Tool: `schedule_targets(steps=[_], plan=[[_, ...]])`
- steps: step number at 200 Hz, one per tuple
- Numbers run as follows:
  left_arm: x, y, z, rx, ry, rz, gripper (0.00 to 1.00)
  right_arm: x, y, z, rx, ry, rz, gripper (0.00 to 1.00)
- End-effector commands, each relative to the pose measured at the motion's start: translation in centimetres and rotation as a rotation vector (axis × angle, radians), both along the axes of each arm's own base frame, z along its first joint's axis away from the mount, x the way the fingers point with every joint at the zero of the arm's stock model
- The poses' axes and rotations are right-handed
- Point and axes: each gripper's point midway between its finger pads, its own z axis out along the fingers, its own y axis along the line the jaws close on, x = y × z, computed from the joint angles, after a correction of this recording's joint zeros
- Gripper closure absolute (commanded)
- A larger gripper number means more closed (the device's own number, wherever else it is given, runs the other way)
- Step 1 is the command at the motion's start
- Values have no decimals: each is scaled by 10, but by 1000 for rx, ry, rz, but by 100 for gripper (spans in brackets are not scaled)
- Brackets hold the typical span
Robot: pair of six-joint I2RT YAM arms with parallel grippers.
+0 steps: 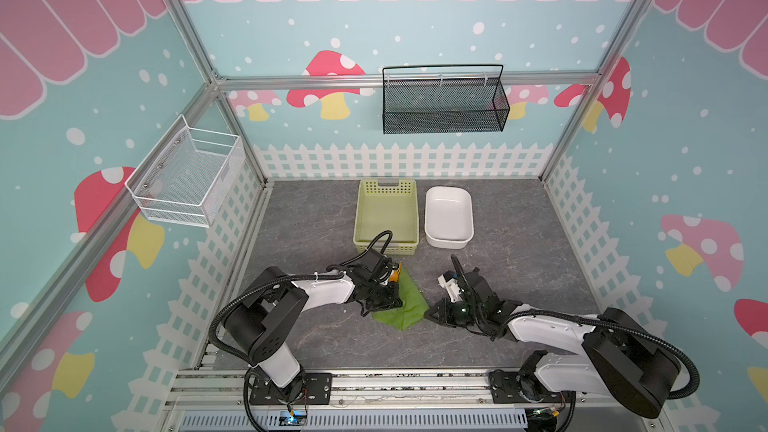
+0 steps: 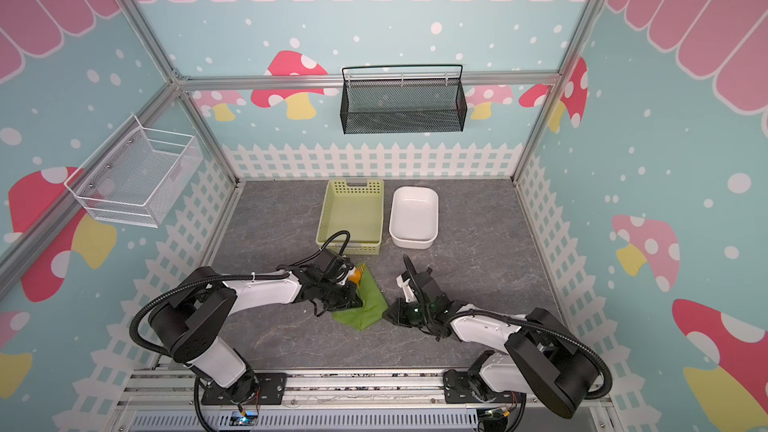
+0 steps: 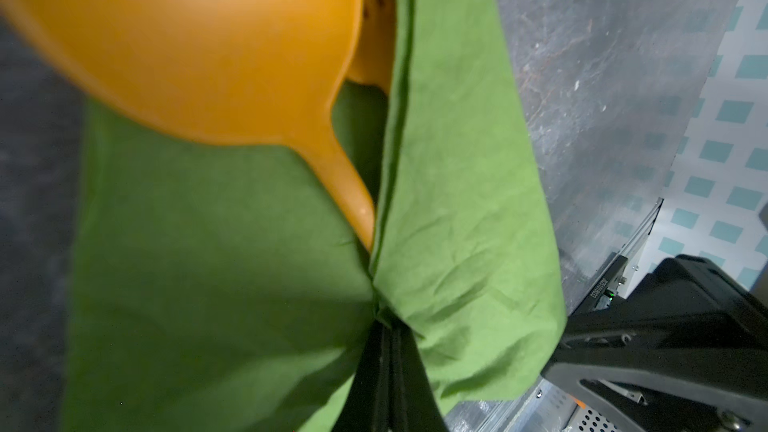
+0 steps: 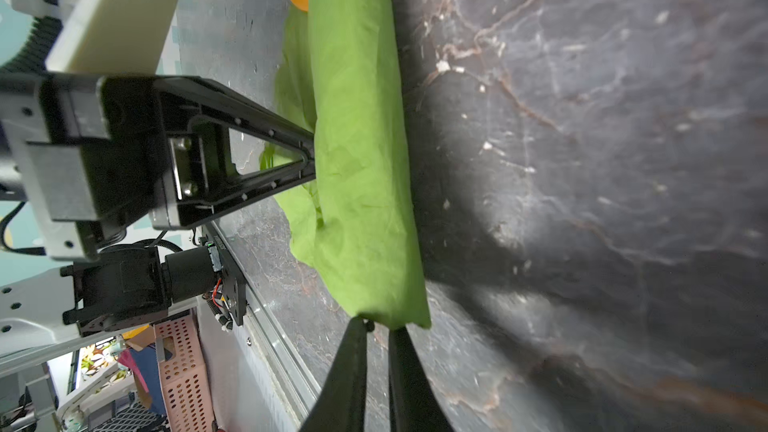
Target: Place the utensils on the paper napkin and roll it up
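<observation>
The green paper napkin (image 1: 411,305) (image 2: 371,305) lies mid-table, folded lengthwise into a loose roll around the utensils. Orange ends stick out of its far end (image 1: 395,274) (image 2: 358,274). In the left wrist view the spoon (image 3: 187,43) has its bowl outside and its handle running under the napkin (image 3: 457,201) fold, with another orange piece (image 3: 374,14) behind it. My left gripper (image 3: 384,326) (image 1: 388,304) is shut on the napkin's folded edge. My right gripper (image 4: 378,326) (image 1: 430,313) touches the near end of the napkin (image 4: 361,160), its fingers a narrow gap apart.
A pale yellow-green perforated basket (image 1: 360,218) and a white dish (image 1: 429,218) stand behind the napkin. A black mesh basket (image 1: 444,118) hangs on the back wall and a white wire basket (image 1: 187,176) on the left wall. The left arm's gripper body (image 4: 249,147) sits close beside the roll.
</observation>
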Motion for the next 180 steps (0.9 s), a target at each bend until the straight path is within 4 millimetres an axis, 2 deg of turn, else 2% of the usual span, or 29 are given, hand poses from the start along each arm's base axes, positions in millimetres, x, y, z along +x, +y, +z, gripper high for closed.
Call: schedule_targets(steps=[1, 18, 51, 108, 147, 180], plan=[[-2, 8, -6, 46, 11, -7, 92, 8, -5, -2, -76, -13, -9, 85], [-3, 10, -7, 53, 12, -7, 93, 9, -16, -8, -157, -12, -20, 78], [-3, 9, -7, 53, 12, -7, 93, 10, -26, -7, -213, -37, -22, 76], [-4, 10, -9, 55, 21, -9, 93, 35, -12, 8, -183, -116, 23, 72], [-4, 11, -9, 58, 21, -9, 93, 41, -7, -5, -201, -95, 78, 73], [-4, 11, -9, 60, 18, -9, 93, 30, -6, -18, -187, -51, 114, 77]])
